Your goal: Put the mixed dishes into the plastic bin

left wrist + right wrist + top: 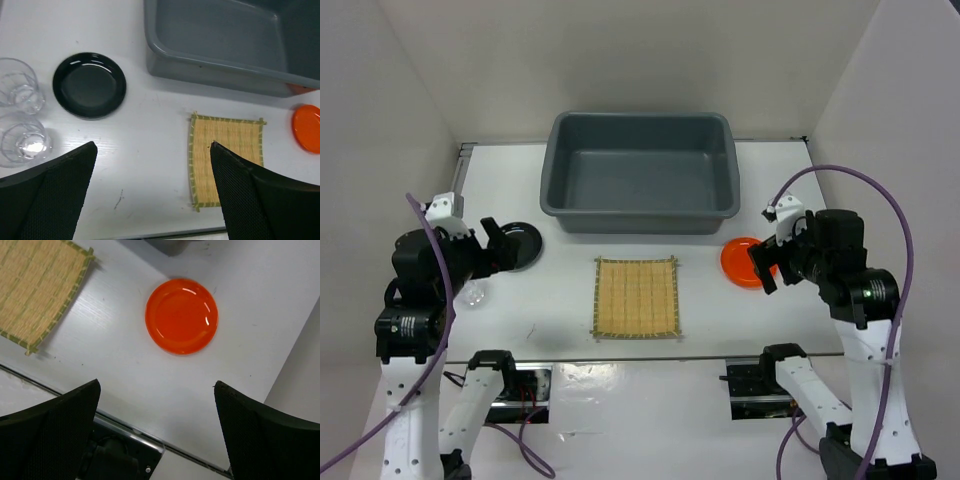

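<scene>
Both left fingers [55, 195] and right fingers [50, 440] are spread, empty; plastic bin [640, 205] holds nothing. Next, move right away from orange dish [181, 316].

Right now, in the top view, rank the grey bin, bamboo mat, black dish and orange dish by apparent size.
1. grey bin
2. bamboo mat
3. black dish and orange dish: about alike, each partly hidden, so I won't rank them.
</scene>
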Robot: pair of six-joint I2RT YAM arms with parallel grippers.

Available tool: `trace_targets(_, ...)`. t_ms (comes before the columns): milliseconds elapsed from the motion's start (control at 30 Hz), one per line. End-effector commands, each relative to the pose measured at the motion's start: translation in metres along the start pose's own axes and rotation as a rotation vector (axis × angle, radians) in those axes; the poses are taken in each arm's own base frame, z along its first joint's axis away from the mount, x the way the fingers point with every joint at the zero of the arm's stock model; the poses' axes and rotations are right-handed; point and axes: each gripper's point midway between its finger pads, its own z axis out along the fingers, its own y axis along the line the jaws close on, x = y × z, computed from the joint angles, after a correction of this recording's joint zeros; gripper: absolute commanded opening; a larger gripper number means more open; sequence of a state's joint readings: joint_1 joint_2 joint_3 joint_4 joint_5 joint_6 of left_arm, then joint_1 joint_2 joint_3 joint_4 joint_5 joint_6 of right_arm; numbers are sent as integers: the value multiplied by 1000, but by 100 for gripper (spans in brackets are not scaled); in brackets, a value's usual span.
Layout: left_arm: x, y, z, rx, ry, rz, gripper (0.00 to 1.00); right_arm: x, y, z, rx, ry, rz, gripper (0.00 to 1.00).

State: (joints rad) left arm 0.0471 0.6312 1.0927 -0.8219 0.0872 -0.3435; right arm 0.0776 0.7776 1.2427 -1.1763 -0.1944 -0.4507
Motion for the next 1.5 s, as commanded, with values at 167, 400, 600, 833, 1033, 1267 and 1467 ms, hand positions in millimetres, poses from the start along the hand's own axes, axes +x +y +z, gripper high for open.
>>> trace_targets(167, 88, -68, 70, 342, 543, -198, 100, -21, 21, 45, -253, 51, -50, 99)
trace_targets(400, 136, -86, 85, 330, 545, -327, 100, -23, 58, 91, -506, 197, -61, 99)
trace_targets(600, 184, -106, 90, 404, 656, -364, 100, -39, 82, 115, -639, 133, 78, 99)
trace_targets(833, 222, -127, 102, 444, 750, -362, 100, -17, 126, 144, -851, 201, 264, 99)
trace_targets(1033, 248, -116, 88, 386, 776, -394, 100, -4, 146, 181, -840, 222, 187, 99)
trace_targets(1267, 277, -82, 78, 252, 767, -438, 75, 11, 145, 218, -741, 225, 87, 99)
trace_targets(1467, 274, -60, 76, 108, 728, -438, 26, 36, 142, 240, -711, 298, 68, 99)
